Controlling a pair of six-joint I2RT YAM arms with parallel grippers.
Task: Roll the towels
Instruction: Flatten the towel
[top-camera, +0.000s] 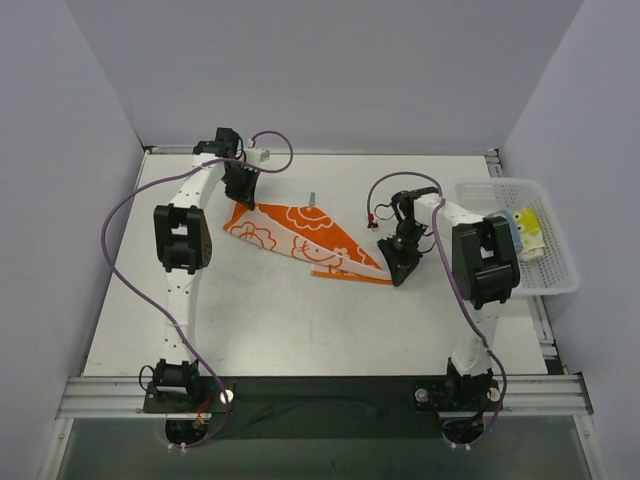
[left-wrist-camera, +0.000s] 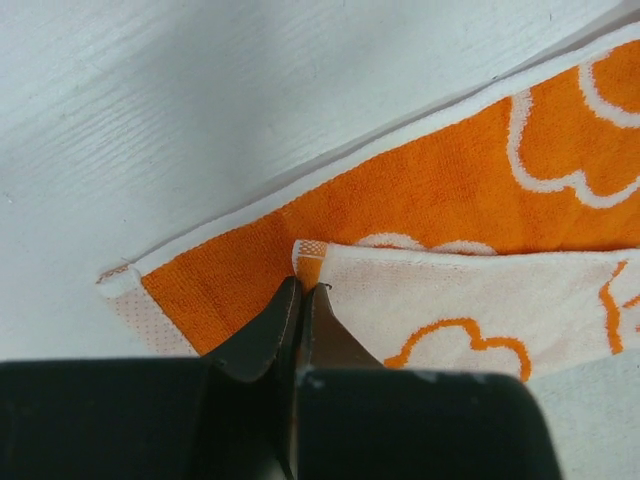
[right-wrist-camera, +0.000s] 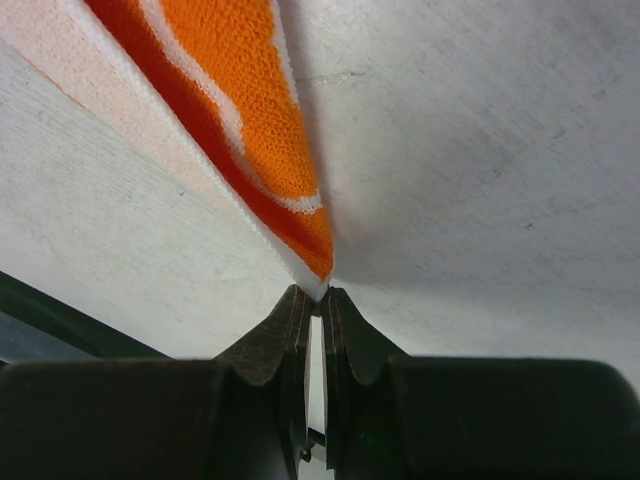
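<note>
- Orange towel (top-camera: 305, 240) lies mid-table, loosely folded into a long wedge from 10 o'clock to 4 o'clock. No roll has started, so I judge the task barely begun.
- Table (top-camera: 300, 330) under it is flat, white and faintly scuffed, and looks slick enough for cloth to slide rather than curl.
- Basket (top-camera: 555, 275) of white plastic mesh sits at the table's 3 o'clock edge. It holds a yellow towel (top-camera: 528, 228) and a sliver of blue towel (top-camera: 510, 232), both still bunched and waiting their turn.
- My left gripper (top-camera: 243, 195) is at the wedge's 10 o'clock end. My right gripper (top-camera: 403, 268) is at its 4 o'clock tip.
- Seen from the left wrist, the left gripper (left-wrist-camera: 303, 290) has its jaws pressed together. The corner of the folded-over flap sits at their tips and looks nipped between them.
- Seen from the right wrist, the right gripper (right-wrist-camera: 313, 295) is closed to a hairline, pinching the pointed corner.
- Terry pile is bright orange on the face with white flower outlines. The underside is pale with orange outlines, and a thin white hem runs along the edge.
</note>
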